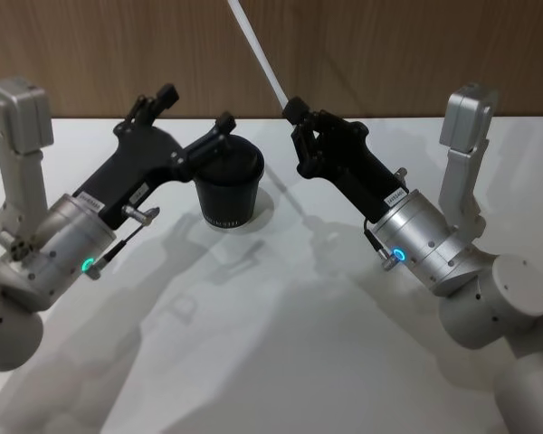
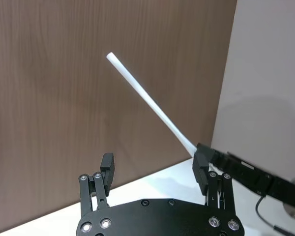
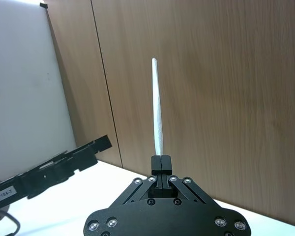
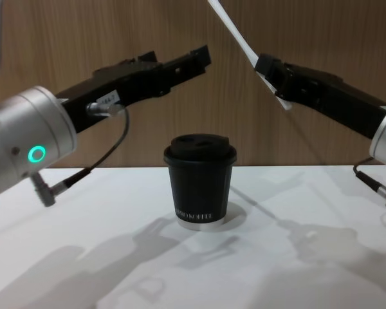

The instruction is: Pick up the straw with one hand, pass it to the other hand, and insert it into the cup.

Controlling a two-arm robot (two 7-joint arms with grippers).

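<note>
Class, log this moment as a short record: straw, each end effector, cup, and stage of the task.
straw: gripped near its lower end, slanting up in the air
right end effector: shut on the straw, raised right of the cup
left end effector: open, empty, raised left of the cup
cup: upright on the table, lid on
stage: straw not yet in cup

Robot test bench: white table [image 1: 253, 362] against wood-panelled wall [image 1: 389, 54].
</note>
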